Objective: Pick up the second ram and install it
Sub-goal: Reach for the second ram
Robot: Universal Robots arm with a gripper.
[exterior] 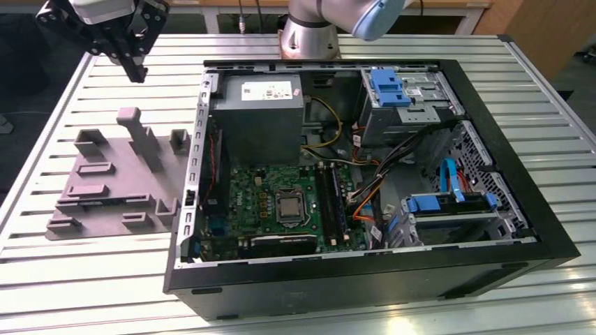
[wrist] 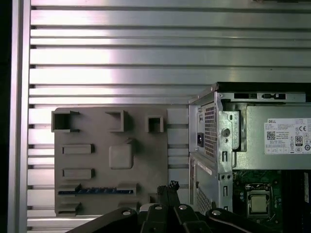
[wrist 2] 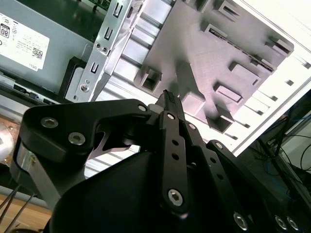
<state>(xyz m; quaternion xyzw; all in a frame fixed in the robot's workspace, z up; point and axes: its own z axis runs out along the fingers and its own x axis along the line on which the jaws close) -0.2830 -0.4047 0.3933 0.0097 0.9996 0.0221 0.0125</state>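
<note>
The second ram [wrist: 97, 191] is a thin dark stick with a bluish edge, standing on edge in a groove of the grey plastic tray [wrist: 87, 126]. That tray [exterior: 112, 181] rests on the slatted table at the exterior view's left, beside the open computer case [exterior: 373, 174]. My gripper [exterior: 138, 72] hangs well above the tray's side by the case, apart from the ram. Its fingers [wrist 2: 167, 99] are pressed together with nothing between them, and the fingertips [wrist: 171, 186] point down near the tray's edge by the case.
Inside the case, the green board [exterior: 279, 209] carries long black slots [exterior: 331, 202], with the grey power-supply box [exterior: 256, 112] behind it. Blue drive brackets [exterior: 386, 87] and loose cables [exterior: 373, 181] fill the exterior view's right. The tray has raised grey blocks [exterior: 139, 136].
</note>
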